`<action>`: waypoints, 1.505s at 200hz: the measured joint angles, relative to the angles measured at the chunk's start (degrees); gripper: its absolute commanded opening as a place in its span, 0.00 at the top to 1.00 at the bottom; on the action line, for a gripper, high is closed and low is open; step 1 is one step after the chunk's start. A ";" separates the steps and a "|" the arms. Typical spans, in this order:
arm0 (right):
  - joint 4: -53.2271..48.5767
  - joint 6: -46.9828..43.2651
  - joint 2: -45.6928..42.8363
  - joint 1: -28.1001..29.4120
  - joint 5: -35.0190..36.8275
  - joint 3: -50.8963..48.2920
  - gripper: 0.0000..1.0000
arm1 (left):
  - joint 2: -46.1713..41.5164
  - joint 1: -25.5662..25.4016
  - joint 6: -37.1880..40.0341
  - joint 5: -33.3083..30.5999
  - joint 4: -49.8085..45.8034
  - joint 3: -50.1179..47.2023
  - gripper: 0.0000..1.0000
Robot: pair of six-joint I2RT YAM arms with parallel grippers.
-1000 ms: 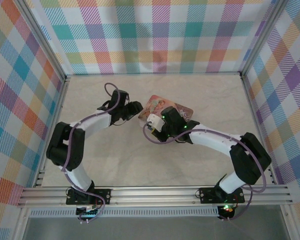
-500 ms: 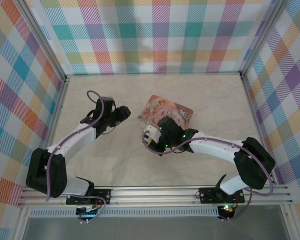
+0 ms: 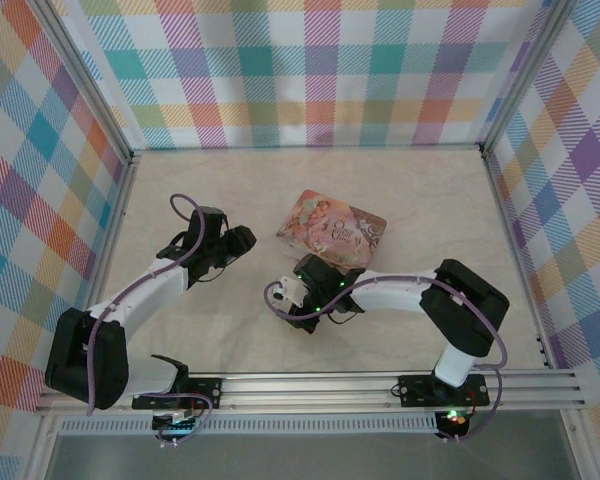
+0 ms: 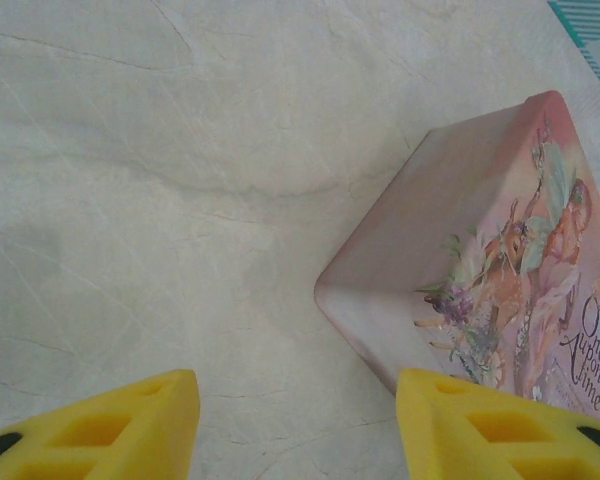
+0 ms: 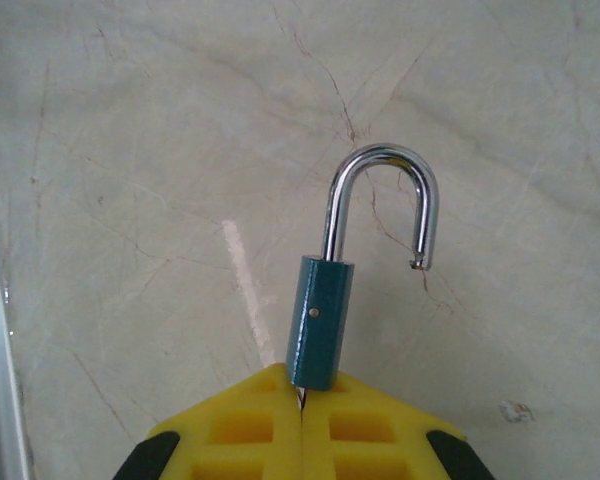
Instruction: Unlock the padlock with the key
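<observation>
**Padlock held with shackle sprung: closing step of the unlock**

Your right gripper is clamped on the key in the lower end of the padlock, holding its teal body upright above the bench. One leg of the shackle hangs free of the body, so the lock appears released. A thin dark sliver under the body is the key. Your left gripper hovers with its fingers apart over bare bench, just beside the floral tin. What probably remains is to check the release and set the lock down gently, without knocking the shackle shut.
</observation>
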 measured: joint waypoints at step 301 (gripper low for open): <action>19.65 17.20 -26.99 -46.86 47.08 -23.08 0.00 | 4.22 9.20 34.77 -31.85 16.11 -8.07 0.00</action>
